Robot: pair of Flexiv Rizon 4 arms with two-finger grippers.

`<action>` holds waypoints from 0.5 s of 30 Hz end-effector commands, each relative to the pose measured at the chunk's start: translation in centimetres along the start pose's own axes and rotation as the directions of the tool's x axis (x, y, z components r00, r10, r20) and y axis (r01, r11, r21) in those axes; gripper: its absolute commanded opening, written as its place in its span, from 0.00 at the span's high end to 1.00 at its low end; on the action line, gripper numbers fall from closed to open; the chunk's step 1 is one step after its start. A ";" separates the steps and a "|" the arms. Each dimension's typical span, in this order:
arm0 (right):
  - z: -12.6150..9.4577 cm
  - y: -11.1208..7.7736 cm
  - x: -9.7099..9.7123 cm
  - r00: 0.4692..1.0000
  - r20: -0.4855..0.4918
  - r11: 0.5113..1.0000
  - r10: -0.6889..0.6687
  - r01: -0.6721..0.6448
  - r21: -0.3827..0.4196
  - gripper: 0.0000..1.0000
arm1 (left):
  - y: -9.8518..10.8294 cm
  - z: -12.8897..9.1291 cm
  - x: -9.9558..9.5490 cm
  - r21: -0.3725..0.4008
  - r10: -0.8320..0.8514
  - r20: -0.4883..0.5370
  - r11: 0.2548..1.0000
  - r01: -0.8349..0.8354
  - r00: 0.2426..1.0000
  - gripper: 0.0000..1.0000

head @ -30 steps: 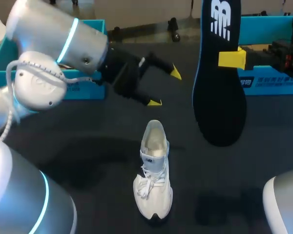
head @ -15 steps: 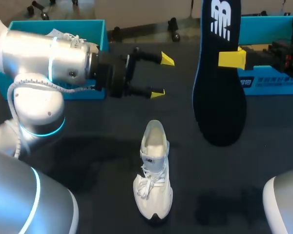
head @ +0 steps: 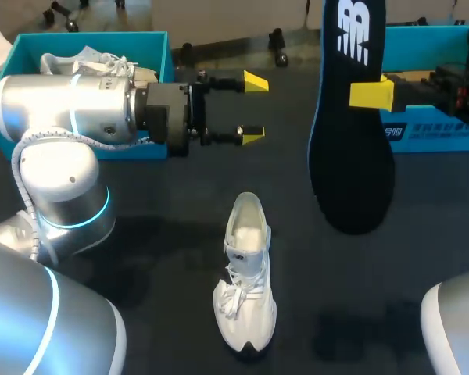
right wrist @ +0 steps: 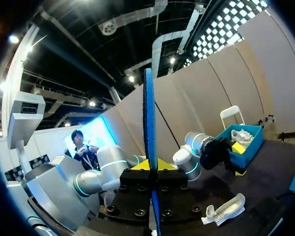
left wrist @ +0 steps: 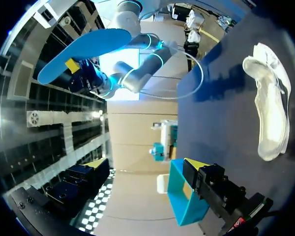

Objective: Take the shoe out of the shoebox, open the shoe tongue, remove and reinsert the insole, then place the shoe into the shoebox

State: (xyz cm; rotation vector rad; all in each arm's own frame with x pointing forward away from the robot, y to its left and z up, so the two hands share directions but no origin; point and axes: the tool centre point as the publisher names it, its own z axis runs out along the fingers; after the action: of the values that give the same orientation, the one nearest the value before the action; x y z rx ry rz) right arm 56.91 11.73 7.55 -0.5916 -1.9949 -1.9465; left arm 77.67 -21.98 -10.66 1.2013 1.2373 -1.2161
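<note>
Progress check: the shoe (head: pixel 246 273) is out of the box and sits upright on the table (head: pixel 141 203), toe toward you and heel away. It is well apart from both arms. Its mouth looks wide open, so count the tongue step as done, though the tongue itself is hard to make out.

The insole (head: pixel 352 117) is out. Your right end effector (head: pixel 369 94) is clamped on it with a yellow tip on each face. It holds the insole up in the air, off to the right of the shoe and touching nothing else. The right wrist view shows it edge-on between the fingers.

Your left end effector (head: pixel 254 108) has its fingers spread wide with nothing between them. It hovers beyond the shoe's heel, just beside the teal shoebox (head: pixel 160 47) at far left. A second shoe (head: pixel 86 62) lies in that box. Another teal box (head: pixel 430 133) sits at far right; I can't tell if it is a box or a lid.

By my read, you're about halfway. Left to do: put the insole back in the shoe, then put the shoe in the shoebox.
</note>
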 end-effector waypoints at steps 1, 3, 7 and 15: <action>0.4 0.4 -0.3 1.000 -0.003 1.000 0.002 -0.002 0.006 1.00 | -0.9 -0.2 0.3 -0.021 0.016 0.063 1.000 -0.015 0.998 0.00; 0.4 0.4 -0.3 1.000 -0.003 1.000 0.002 -0.002 0.006 1.00 | -0.9 -0.2 0.3 -0.021 0.016 0.063 1.000 -0.015 0.998 0.00; -0.1 0.8 -2.7 0.996 -0.029 0.995 0.089 -0.088 0.036 1.00 | -0.9 -0.2 0.3 -0.021 0.016 0.063 1.000 -0.015 0.998 0.00; -0.9 0.7 -7.9 0.964 -0.063 0.964 0.258 -0.252 0.088 1.00 | -0.9 -0.2 0.3 -0.021 0.016 0.063 1.000 -0.015 0.998 0.00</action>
State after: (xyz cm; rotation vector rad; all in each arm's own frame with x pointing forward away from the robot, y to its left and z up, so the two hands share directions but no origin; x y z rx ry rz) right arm 60.59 9.62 4.77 -0.7683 -1.8267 -1.7866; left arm 76.71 -21.82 -10.97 1.1464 1.1886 -1.2198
